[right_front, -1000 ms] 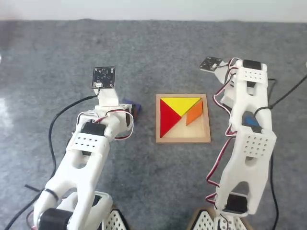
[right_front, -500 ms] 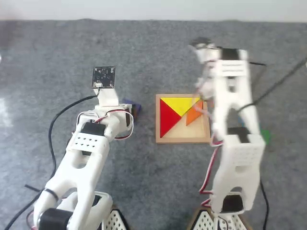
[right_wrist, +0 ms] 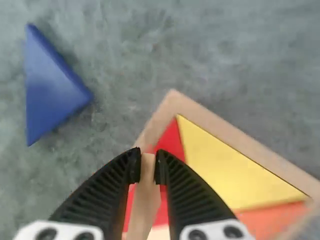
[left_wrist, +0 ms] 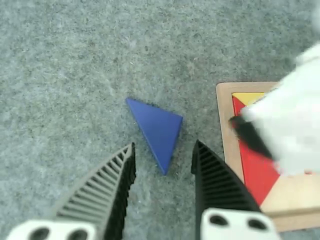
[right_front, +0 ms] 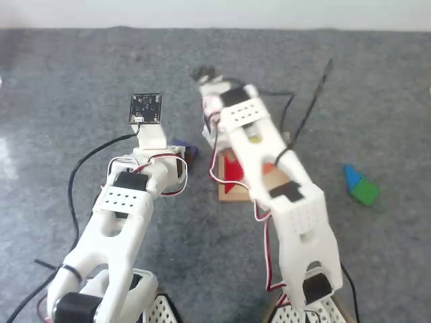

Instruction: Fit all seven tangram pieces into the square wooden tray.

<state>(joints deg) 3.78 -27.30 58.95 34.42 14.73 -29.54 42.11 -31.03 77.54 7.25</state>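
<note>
One blue triangle (left_wrist: pixel 157 131), tip pointing into open left pincer (left_wrist: pixel 164 144); right pincer (right_wrist: pixel 147 151) seemingly closed above tray (right_wrist: pixel 161 107).

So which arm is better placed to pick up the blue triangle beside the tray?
Left. The left gripper hangs open directly over the blue triangle. The right gripper is over the corner of the tray, with the triangle off to one side.

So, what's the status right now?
Left gripper open, over blue triangle beside tray. Right gripper above tray edge. Right arm across tray, possibly in the way.
</note>
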